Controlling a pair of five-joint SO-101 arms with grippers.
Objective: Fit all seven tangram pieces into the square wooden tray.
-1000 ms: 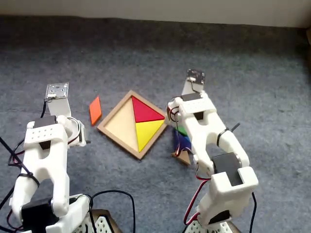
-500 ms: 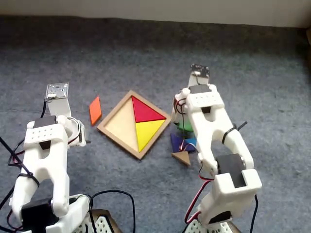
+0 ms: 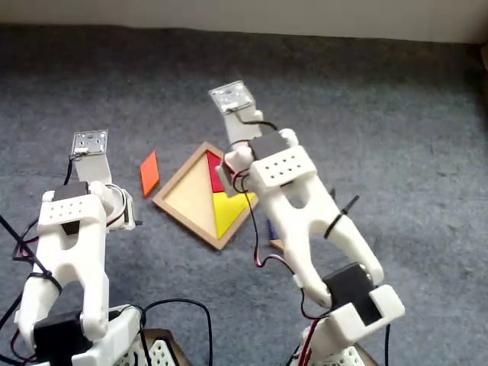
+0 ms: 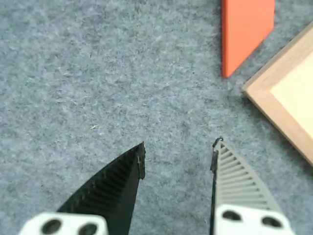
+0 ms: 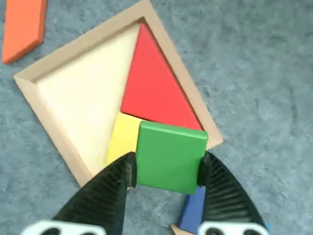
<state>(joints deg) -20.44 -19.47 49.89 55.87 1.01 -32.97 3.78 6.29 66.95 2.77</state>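
My right pincer [image 5: 166, 161] grips the green square [image 5: 168, 155] above the yellow triangle [image 5: 121, 142]; the tray [image 5: 80, 110] has its bare half toward the orange piece [image 5: 22, 24].

Left arm [image 3: 72, 252] and right arm [image 3: 305, 206] were white plastic shells over black servos; black and red cables ran along both; left gripper [image 4: 178, 156] had one black, one grey ribbed finger [image 4: 237, 178]; right gripper [image 5: 166, 169] fingers [image 5: 105, 196] were both black, ribbed.

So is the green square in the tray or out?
Out. The right gripper holds the green square above the tray, not seated inside.
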